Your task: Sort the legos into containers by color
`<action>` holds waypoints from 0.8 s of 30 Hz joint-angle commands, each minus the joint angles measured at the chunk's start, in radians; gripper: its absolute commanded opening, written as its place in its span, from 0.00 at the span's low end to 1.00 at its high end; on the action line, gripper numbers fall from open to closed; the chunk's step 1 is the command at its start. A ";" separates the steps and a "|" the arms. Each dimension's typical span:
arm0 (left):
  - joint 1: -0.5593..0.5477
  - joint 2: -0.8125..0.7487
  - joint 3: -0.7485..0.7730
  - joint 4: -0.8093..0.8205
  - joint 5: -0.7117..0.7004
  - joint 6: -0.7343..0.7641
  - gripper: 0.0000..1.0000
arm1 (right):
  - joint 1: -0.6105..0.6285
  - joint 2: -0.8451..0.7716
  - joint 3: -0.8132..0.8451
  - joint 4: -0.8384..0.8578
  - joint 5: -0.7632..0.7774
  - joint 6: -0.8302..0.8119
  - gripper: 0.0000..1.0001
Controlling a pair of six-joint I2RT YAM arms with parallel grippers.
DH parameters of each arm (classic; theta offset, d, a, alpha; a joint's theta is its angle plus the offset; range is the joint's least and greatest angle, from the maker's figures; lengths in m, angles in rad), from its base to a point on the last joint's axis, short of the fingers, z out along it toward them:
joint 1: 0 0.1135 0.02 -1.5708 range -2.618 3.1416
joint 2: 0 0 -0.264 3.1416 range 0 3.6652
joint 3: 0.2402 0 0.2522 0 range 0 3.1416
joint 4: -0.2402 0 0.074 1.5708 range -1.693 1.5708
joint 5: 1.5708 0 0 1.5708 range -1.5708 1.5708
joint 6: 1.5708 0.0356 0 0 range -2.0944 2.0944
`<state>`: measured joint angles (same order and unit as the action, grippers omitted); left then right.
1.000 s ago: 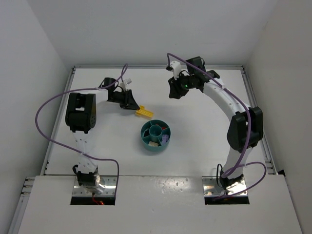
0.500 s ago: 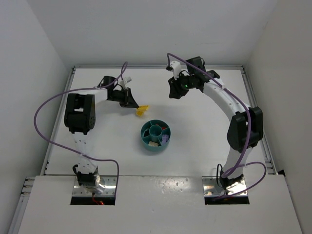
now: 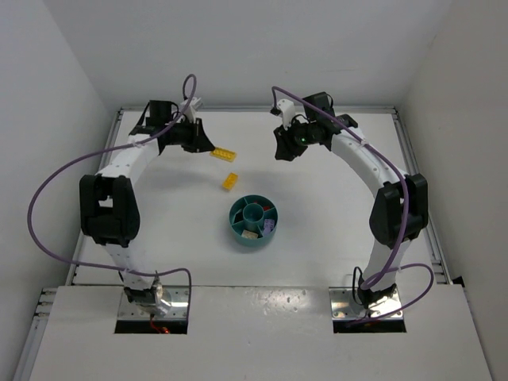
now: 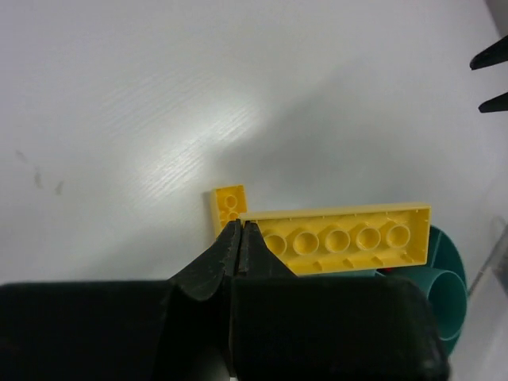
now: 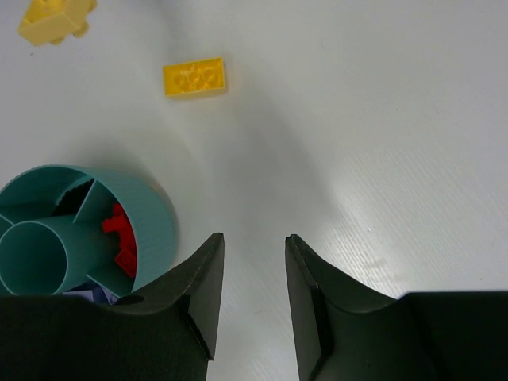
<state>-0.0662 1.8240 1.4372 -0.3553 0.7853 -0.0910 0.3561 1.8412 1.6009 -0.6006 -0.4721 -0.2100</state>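
Observation:
My left gripper [image 3: 208, 146] is shut on the end of a long yellow lego plate [image 3: 223, 153] and holds it above the table; in the left wrist view the plate [image 4: 341, 238] sticks out to the right of the closed fingertips [image 4: 230, 238]. A small yellow brick [image 3: 231, 181] lies on the table below it and also shows in both wrist views [image 4: 229, 205] [image 5: 194, 78]. The teal dish [image 3: 236, 225] holds beige [image 3: 251, 233], purple [image 3: 268, 227] and red bricks [image 5: 119, 238]. My right gripper [image 5: 254, 238] is open and empty, hovering beyond the dish [image 5: 155, 230].
The white table has raised rails along its left [image 3: 111, 151] and right [image 3: 413, 159] edges. The right gripper's fingertips [image 4: 492, 55] show at the top right of the left wrist view. Purple cables loop off both arms.
My left arm has swung back and up toward the far left, lifting the long yellow plate off the small yellow brick, which stays on the table. The right arm has not moved.

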 commanded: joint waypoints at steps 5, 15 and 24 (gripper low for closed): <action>-0.134 -0.290 -0.038 -0.059 -0.366 0.261 0.02 | 0.006 -0.028 -0.001 0.056 0.016 0.035 0.37; -0.384 -0.535 -0.222 -0.030 -0.673 0.480 0.02 | 0.006 -0.028 -0.022 0.094 0.076 0.103 0.37; -0.581 -0.669 -0.333 -0.030 -0.879 0.557 0.02 | -0.014 -0.008 -0.022 0.113 0.188 0.092 0.37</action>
<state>-0.6323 1.1980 1.1042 -0.4175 0.0021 0.4309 0.3508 1.8412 1.5673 -0.5270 -0.3271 -0.1307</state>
